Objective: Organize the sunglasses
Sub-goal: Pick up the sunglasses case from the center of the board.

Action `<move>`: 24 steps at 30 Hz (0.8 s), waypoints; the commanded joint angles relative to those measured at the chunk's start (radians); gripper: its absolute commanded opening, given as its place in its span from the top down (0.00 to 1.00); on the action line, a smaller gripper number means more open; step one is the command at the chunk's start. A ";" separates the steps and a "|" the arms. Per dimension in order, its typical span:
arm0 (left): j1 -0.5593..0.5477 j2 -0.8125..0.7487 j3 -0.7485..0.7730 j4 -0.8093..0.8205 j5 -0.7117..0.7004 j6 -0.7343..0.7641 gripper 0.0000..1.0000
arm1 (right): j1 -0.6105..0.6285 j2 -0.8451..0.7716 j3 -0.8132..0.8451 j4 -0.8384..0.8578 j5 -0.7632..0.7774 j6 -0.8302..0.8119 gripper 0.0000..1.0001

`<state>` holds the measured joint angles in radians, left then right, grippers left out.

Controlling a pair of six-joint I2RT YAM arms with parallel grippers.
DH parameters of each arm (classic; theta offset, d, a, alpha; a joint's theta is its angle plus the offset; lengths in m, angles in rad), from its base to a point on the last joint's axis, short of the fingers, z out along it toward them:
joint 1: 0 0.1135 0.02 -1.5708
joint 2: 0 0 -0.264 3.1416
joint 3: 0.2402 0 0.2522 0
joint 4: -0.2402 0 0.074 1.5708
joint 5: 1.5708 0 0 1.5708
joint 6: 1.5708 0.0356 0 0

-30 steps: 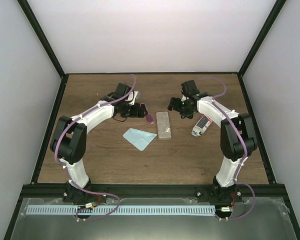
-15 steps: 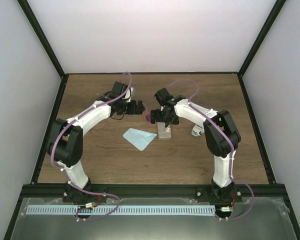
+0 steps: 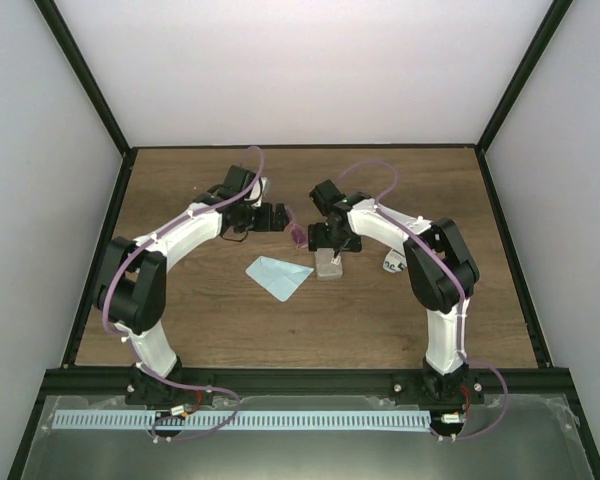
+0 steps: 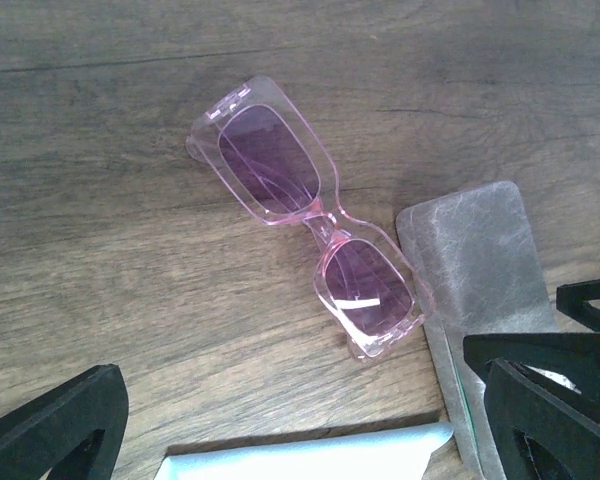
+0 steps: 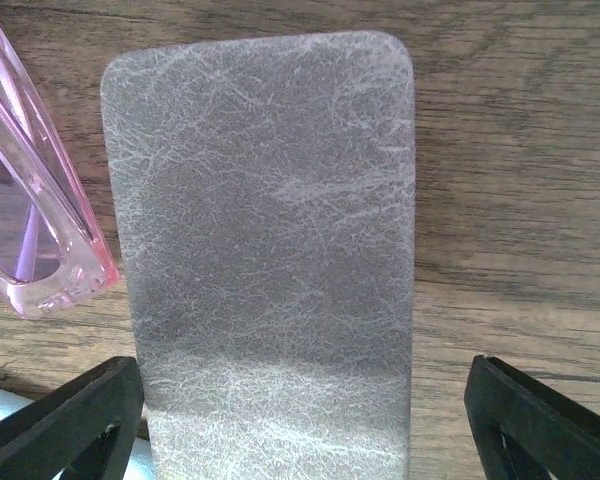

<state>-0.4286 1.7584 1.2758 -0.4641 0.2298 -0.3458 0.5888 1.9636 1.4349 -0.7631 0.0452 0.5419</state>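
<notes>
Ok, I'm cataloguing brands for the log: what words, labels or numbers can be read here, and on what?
No readable text anywhere.
Pink sunglasses: no marking shows.
Grey case: plain textured surface, no print.
Blue cloth: plain.
Small white case: mostly hidden, too small to tell.

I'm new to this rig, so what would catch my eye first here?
Pink sunglasses lie on the wooden table, near its middle. A grey case lies close beside them, and a light blue cloth sits just nearer the front edge.
</notes>
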 commanded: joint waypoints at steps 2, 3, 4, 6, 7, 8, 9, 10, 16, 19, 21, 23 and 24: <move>0.005 -0.017 -0.021 0.013 0.018 -0.008 0.00 | 0.000 0.008 -0.016 -0.023 0.028 0.001 0.07; 0.005 -0.016 -0.020 0.015 0.020 -0.008 0.00 | 0.000 0.004 -0.019 -0.020 0.026 -0.002 0.06; 0.005 -0.017 -0.021 0.015 0.021 -0.008 0.00 | 0.000 0.002 -0.021 -0.017 0.025 -0.001 0.05; 0.005 -0.017 -0.022 0.016 0.025 -0.009 0.00 | 0.000 -0.008 -0.028 -0.009 0.024 -0.005 0.01; 0.005 -0.016 -0.023 0.017 0.029 -0.009 0.00 | 0.000 -0.011 -0.030 -0.007 0.023 -0.006 0.00; 0.005 -0.015 -0.023 0.018 0.033 -0.008 0.00 | 0.001 -0.014 -0.031 -0.006 0.019 -0.006 0.00; 0.006 -0.017 -0.023 0.020 0.039 -0.007 0.00 | 0.000 -0.017 -0.035 -0.002 0.015 -0.008 0.00; 0.005 -0.017 -0.023 0.020 0.043 -0.009 0.00 | 0.000 -0.020 -0.038 0.000 0.012 -0.008 0.00; 0.005 -0.016 -0.023 0.021 0.046 -0.007 0.00 | 0.000 -0.016 -0.037 -0.003 0.016 0.004 0.07; 0.005 -0.017 -0.023 0.019 0.046 -0.007 0.00 | 0.000 -0.022 -0.035 -0.002 0.015 0.019 0.17; 0.005 -0.017 -0.022 0.021 0.047 -0.007 0.00 | 0.000 -0.028 -0.029 -0.004 0.013 0.025 0.25; 0.006 -0.016 -0.021 0.021 0.050 -0.007 0.00 | 0.000 -0.036 -0.026 -0.004 0.015 0.029 0.34; 0.006 -0.016 -0.020 0.021 0.052 -0.008 0.00 | 0.000 -0.042 -0.027 -0.003 0.012 0.029 0.37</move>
<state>-0.4274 1.7584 1.2602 -0.4576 0.2680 -0.3485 0.5888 1.9625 1.3914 -0.7567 0.0460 0.5541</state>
